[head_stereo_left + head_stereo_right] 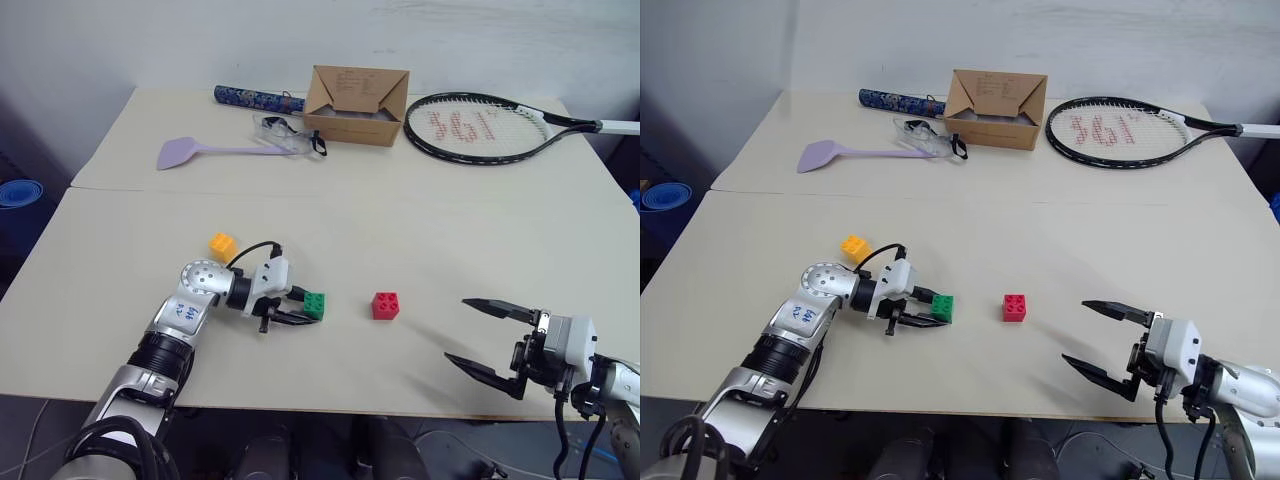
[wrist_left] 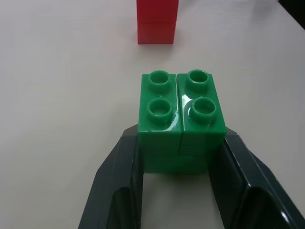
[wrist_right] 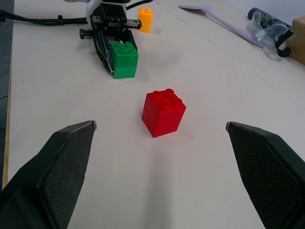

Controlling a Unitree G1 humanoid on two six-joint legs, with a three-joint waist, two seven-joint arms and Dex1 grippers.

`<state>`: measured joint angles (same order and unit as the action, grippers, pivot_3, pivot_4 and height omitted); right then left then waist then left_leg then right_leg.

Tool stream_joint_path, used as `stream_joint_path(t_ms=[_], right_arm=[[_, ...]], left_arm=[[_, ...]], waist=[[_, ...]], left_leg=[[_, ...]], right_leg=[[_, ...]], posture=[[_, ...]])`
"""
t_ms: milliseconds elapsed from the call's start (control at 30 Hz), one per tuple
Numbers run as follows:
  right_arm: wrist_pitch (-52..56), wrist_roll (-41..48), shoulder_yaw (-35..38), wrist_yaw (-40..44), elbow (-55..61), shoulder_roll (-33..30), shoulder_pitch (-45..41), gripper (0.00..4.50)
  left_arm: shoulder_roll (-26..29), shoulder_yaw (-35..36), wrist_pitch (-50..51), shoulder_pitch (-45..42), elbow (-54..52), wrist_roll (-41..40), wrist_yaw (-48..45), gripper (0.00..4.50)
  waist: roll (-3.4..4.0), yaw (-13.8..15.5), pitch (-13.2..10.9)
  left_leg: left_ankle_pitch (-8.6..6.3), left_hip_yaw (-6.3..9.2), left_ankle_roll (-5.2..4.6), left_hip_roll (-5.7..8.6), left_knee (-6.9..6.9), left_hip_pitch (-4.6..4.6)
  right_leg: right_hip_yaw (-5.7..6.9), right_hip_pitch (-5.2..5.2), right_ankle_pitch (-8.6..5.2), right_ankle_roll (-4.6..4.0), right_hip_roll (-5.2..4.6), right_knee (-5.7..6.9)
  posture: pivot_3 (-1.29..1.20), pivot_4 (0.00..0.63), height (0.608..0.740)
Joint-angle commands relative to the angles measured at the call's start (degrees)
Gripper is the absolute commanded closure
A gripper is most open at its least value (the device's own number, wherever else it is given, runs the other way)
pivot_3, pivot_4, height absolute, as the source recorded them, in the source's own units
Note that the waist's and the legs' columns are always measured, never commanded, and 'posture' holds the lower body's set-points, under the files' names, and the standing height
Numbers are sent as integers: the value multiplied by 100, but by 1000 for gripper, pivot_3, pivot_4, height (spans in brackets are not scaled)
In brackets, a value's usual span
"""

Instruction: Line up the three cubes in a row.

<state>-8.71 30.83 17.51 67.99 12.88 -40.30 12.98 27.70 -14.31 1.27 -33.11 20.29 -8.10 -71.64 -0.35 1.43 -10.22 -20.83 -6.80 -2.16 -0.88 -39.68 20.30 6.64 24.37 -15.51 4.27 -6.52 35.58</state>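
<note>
**Green cube gripped, row not yet formed**

The left gripper (image 1: 303, 306) is clamped on the green cube (image 1: 315, 305), one black finger on each side of the block, with the cube low at the table (image 1: 420, 220) surface. The right gripper (image 1: 488, 336) hangs near the table's near edge with its fingers spread wide and nothing between them, pointed toward the red cube (image 1: 385, 305).

The red cube sits on the table just beyond the green one, with a clear gap between them. The yellow-orange cube (image 1: 222, 244) stands apart, behind the left wrist and off the line the other two make.

My reading is that the step in hand is placing the green cube beside the red. The next move calls for settling the green cube level with the red one, then letting go. After that the yellow-orange cube needs fetching into the same line, most likely on the green cube's open side.
</note>
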Motion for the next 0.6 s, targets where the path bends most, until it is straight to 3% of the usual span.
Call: stream_joint_path(t_ms=[33, 67, 333, 433, 600], right_arm=[[-19, 49, -27, 40, -84, 13, -134, 0], [-21, 48, -41, 55, -111, 8, -169, 0], [-53, 7, -227, 139, -301, 52, -416, 0], [-87, -1, -252, 133, -327, 86, -441, 0], [-206, 180, -293, 56, -249, 305, -700, 0]], left_arm=[[48, 66, 99, 52, -249, -45, 21, 3005], [64, 69, 132, 62, -285, -61, 6, 3005], [603, 616, 430, 518, -1250, -307, 235, 462], [967, 980, 837, 1276, -2234, -687, 245, 462], [1222, 2360, 1211, 3130, -3410, -1222, 949, 462]], waist=[[0, -2, 0], [0, -3, 0], [0, -25, 0], [3, -57, 1], [3, -134, 1]], left_leg=[[0, 0, 0, 0, 0, 0], [0, 0, 0, 0, -1, 0], [-1, 2, 2, -4, -1, 1], [-2, 3, 4, -7, 1, 1], [-4, 10, 7, -13, 2, -1]], right_leg=[[0, 0, 0, 0, 0, 0], [0, 0, 0, 0, 0, 0], [2, 0, 0, 0, 1, 4], [0, 0, 0, -1, 0, 3], [-1, -2, -2, -3, -4, -1]], posture=[[0, 150, 740], [0, 150, 740], [0, 150, 740], [0, 150, 740], [0, 150, 740]])
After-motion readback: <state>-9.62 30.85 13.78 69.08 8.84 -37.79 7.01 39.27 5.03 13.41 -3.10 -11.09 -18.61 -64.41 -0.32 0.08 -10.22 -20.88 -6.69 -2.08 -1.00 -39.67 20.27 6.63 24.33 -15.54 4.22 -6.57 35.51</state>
